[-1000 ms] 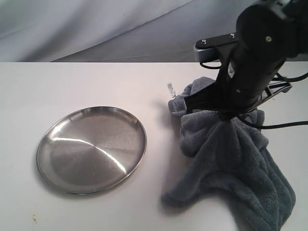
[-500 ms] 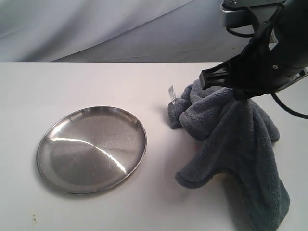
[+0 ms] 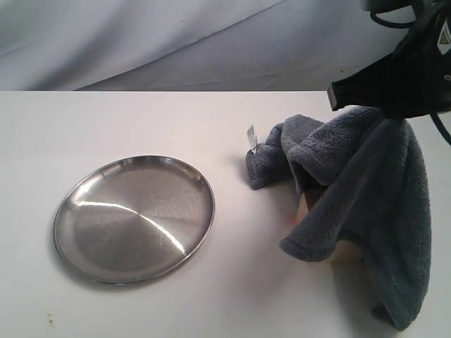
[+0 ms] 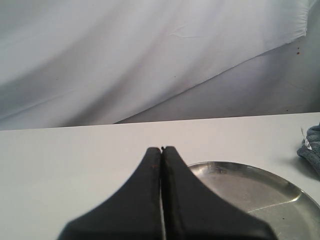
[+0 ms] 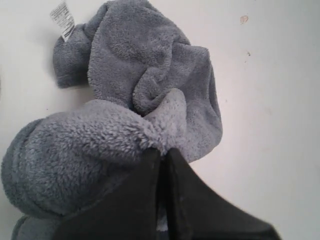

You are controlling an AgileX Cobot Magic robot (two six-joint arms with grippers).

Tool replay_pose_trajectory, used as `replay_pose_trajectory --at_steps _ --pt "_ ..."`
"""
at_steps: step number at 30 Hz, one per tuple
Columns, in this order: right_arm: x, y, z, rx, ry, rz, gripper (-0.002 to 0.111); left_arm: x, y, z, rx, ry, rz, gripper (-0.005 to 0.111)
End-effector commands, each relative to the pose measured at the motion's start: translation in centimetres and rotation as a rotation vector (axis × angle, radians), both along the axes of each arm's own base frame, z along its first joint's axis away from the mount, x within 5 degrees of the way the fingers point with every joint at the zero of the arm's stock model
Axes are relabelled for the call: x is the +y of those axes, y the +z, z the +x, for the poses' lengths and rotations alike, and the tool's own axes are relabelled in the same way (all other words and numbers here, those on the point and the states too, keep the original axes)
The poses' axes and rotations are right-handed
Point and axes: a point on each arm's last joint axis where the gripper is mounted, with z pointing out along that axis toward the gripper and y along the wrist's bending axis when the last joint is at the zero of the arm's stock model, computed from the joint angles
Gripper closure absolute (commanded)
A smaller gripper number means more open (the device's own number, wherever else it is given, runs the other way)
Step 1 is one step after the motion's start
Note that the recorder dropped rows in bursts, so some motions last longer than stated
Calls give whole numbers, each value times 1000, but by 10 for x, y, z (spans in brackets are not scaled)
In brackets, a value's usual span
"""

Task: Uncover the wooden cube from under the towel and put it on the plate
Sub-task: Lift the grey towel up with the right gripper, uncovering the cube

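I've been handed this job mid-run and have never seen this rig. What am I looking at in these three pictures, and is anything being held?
This is a robot with two arms, each ending in an end effector, a two-fingered clamp. The wide picture comes from a camera off the arms. The other two come from a camera on each wrist, looking along the fingers. On the white table lie a shiny metal plate, with nothing on it, and a blue-gray towel. The right end effector is shut on a fold of the towel and holds part of it up, while the rest trails on the table. Under the raised cloth a pale edge shows, probably the wooden cube. The left end effector is shut and holds nothing, with the plate just ahead of it.
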Motion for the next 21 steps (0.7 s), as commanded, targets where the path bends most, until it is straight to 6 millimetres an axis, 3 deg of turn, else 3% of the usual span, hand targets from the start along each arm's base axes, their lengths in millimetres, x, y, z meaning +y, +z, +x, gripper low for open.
replay_pose_trajectory --at_steps 1,11,21 --pt "-8 6 5 -81 -21 -59 108 0 -1 0 -1 -5 -4 107" --pt "-28 12 36 -168 -86 -42 108 0 -1 0 -1 -5 -4 107" --pt "15 13 105 -161 -61 -57 108 0 -1 0 -1 -5 -4 107"
